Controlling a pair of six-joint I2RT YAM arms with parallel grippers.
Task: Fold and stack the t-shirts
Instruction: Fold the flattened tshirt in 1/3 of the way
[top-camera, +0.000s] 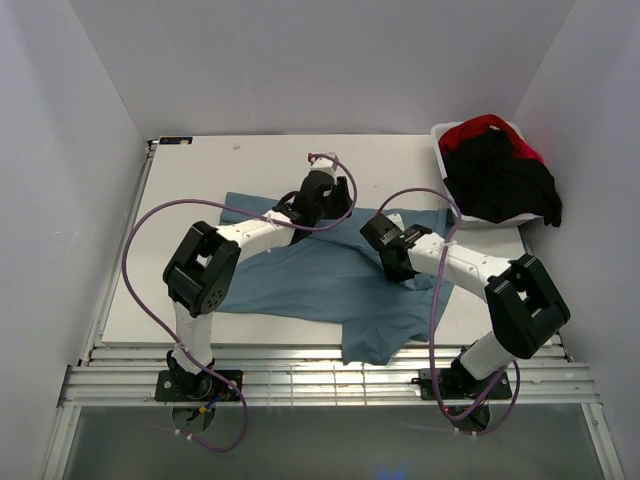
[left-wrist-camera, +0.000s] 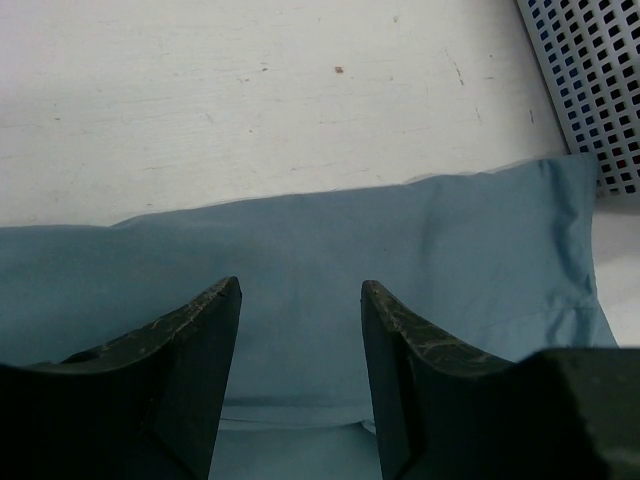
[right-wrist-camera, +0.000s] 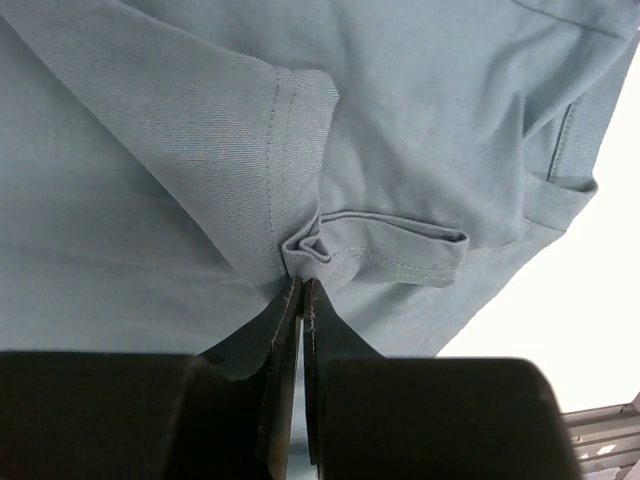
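Observation:
A dusty teal-blue t-shirt (top-camera: 320, 285) lies spread on the white table, one part hanging over the near edge. My left gripper (top-camera: 325, 195) is open over the shirt's far edge, its fingers (left-wrist-camera: 205, 330) apart above flat blue cloth (left-wrist-camera: 320, 250). My right gripper (top-camera: 378, 235) is shut on a bunched hem of the teal shirt (right-wrist-camera: 310, 250) near its right side. Black (top-camera: 500, 180) and red (top-camera: 480, 128) t-shirts lie heaped in the white tub at the far right.
The white perforated tub (top-camera: 445, 140) stands at the far right corner; its wall shows in the left wrist view (left-wrist-camera: 590, 70). Bare white table (top-camera: 230, 165) lies behind the shirt. White walls enclose three sides. A metal rail (top-camera: 320, 385) runs along the near edge.

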